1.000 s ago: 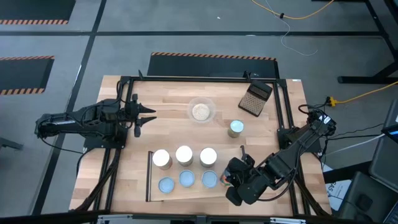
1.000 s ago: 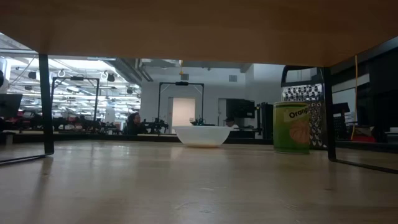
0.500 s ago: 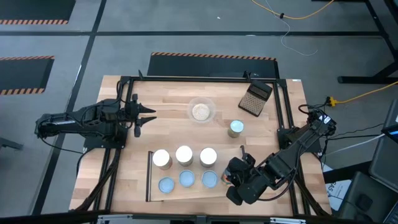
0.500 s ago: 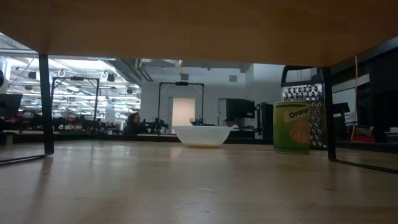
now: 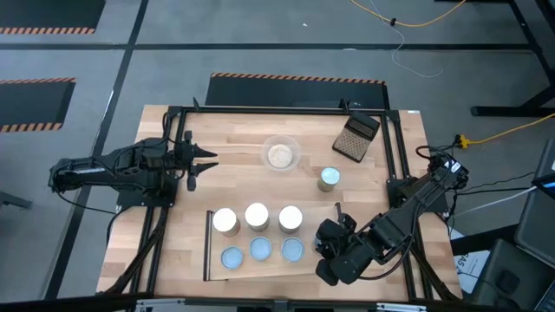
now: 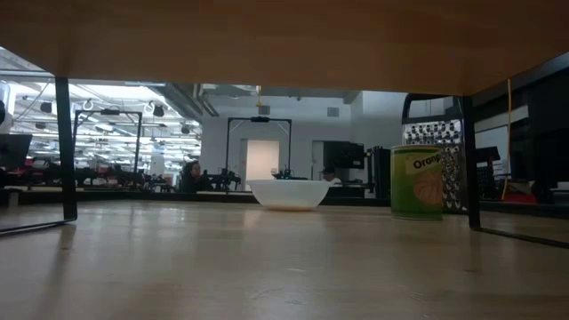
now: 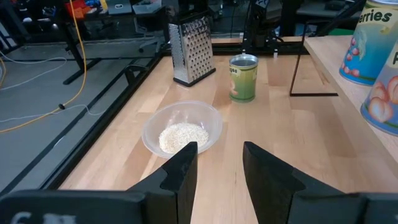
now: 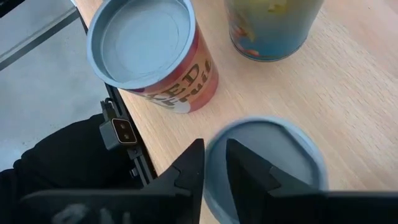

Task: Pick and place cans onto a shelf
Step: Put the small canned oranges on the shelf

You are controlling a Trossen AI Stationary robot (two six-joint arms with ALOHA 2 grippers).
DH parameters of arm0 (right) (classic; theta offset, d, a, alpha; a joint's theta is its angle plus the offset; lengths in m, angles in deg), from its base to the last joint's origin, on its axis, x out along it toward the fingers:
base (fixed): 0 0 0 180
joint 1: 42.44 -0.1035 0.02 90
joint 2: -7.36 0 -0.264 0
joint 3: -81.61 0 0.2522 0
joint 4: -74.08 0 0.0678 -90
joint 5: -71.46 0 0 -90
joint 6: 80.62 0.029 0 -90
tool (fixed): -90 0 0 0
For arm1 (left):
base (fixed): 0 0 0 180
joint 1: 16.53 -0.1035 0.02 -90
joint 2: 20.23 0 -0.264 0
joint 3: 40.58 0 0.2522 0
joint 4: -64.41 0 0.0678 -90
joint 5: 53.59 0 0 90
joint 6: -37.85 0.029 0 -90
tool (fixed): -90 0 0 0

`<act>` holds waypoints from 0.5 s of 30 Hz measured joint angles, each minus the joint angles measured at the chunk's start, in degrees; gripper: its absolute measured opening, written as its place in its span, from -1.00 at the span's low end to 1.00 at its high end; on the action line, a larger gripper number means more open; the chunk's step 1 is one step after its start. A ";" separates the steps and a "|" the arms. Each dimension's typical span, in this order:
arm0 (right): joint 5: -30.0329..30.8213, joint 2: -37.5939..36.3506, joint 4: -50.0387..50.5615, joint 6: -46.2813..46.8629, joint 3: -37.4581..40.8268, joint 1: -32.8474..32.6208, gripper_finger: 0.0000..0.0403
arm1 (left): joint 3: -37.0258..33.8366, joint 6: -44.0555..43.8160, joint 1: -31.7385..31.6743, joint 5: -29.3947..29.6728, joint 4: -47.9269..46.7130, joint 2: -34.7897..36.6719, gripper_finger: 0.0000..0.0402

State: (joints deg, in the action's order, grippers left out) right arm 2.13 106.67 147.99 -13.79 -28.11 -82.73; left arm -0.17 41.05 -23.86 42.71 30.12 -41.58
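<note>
The shelf (image 5: 211, 260) stands at the table's near middle. Three white-topped cans (image 5: 257, 215) stand in its far row and three blue-topped cans (image 5: 260, 250) in its near row. My right gripper (image 5: 321, 244) is at the right end of the near row, partly open at the rim of another blue-topped can (image 8: 267, 162), which the gripper hides in the high view. A green-labelled can (image 5: 329, 178) stands alone on the table, right of middle. My left gripper (image 5: 211, 158) is open and empty at the table's left. My right gripper has the can's raised rim (image 8: 215, 163) in the narrow gap between its two fingers. One finger (image 8: 189, 171) is outside the wall and the other (image 8: 245, 171) lies over the lid. The fingers come from above. The can stands upright beside the red-labelled can (image 8: 168, 74); its base is hidden.
A clear bowl of grains (image 5: 281, 155) and a metal grater (image 5: 356, 138) stand on the table's far half. The low view looks under the shelf board (image 6: 267, 36), between its black legs (image 6: 64, 151), toward the bowl and the green-labelled can (image 6: 417, 182).
</note>
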 joint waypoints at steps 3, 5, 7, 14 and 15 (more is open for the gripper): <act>0.02 0.00 -0.12 0.00 0.00 0.00 -0.64 | 0.00 0.00 0.00 0.00 0.00 0.01 -0.39; 0.02 0.00 -0.23 0.00 0.00 0.00 -0.64 | 0.00 0.00 0.02 0.01 0.02 0.01 -0.40; 0.04 0.00 -0.27 -0.02 0.00 0.00 -0.64 | 0.00 0.00 0.00 0.01 0.00 -0.01 -0.40; 0.02 0.00 -0.36 -7.23 0.00 0.00 -0.64 | 0.00 0.00 0.00 0.01 0.00 -0.01 -0.40; -0.26 0.00 -0.40 -8.86 0.00 0.04 -0.64 | 0.00 0.00 0.02 0.01 0.00 0.00 -0.39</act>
State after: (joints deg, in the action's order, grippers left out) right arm 1.86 106.67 147.59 -22.65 -28.11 -82.69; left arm -0.17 41.05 -23.85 42.72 30.12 -41.58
